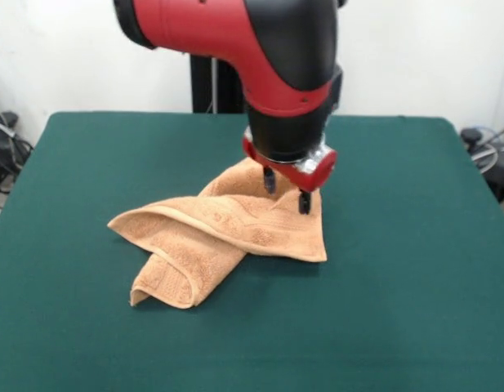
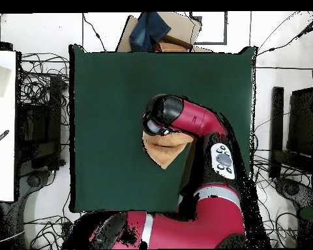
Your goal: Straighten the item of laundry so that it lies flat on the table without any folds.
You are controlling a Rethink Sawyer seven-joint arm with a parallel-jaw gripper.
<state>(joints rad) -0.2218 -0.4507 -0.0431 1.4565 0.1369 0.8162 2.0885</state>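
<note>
The item of laundry (image 1: pixel 227 233), a light orange-tan terry towel, lies crumpled near the middle of the dark green table (image 1: pixel 399 286). One corner is folded over toward the front left and a thick fold runs across the towel. My gripper (image 1: pixel 286 192) hangs over the towel's back right part, open, its two black fingertips (image 1: pixel 304 202) spread apart above the cloth, with nothing held between them. From overhead, the red and black arm (image 2: pixel 185 117) covers most of the towel (image 2: pixel 164 151), and only a tan wedge shows on the table (image 2: pixel 107 97).
Beyond the table's far edge in the overhead view sits a cardboard box with blue cloth (image 2: pixel 159 29). A white surface (image 2: pixel 1 124) stands off one side, and cables and dark equipment (image 2: pixel 296 124) lie around the table.
</note>
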